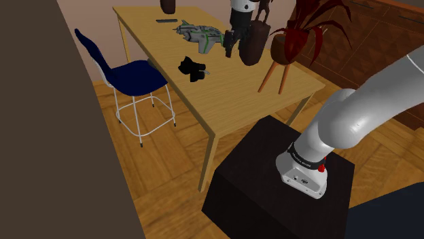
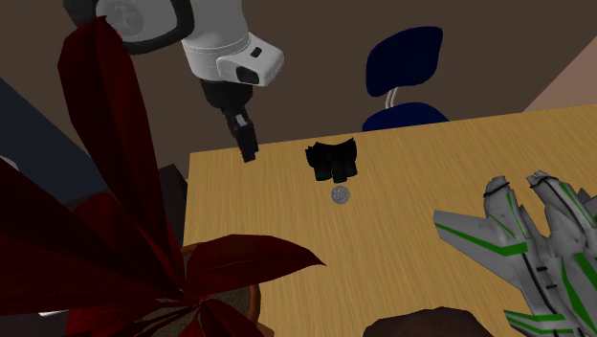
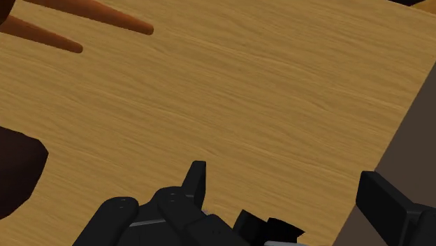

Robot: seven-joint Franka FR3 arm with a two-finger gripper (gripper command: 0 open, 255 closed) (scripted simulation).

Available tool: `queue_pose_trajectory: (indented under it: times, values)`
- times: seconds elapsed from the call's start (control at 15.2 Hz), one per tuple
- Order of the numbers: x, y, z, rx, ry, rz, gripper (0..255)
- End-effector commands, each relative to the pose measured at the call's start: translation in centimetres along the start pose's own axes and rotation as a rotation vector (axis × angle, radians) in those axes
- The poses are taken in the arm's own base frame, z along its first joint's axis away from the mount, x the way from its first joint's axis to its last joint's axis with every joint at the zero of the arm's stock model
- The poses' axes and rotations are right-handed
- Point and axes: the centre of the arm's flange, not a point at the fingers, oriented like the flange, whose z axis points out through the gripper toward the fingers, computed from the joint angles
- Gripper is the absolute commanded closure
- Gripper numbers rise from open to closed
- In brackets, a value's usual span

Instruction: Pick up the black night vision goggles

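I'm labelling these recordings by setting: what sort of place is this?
Likely a room in a home, perhaps a dining room: a wooden table, a blue chair beside it, and a potted red-leaved plant standing on the table.

Light wooden table (image 1: 238,102), thin legs, on wood parquet floor (image 1: 163,170). Chair (image 1: 132,75) at table's long side, toward shoulder view's left: dark blue seat and back, white wire legs. Pinkish-brown wall (image 1: 92,17) behind chair. Dark brown panel (image 1: 41,136) close in foreground, far left. Dark wood panelling (image 1: 380,47) beyond table, upper right. Light soft, even; faint shadows under table.
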Motion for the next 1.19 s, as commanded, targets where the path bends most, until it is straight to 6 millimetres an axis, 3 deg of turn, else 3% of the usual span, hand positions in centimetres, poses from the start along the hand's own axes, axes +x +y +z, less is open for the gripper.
queue_pose_trajectory:
  times: [0.0, 1.12]
  values:
    - [2.5, 0.5, 1.2, 0.01, 0.003, -0.014, 0]
    - [23.3, 1.8, 9.4, 0.093, 0.015, -0.134, 0]
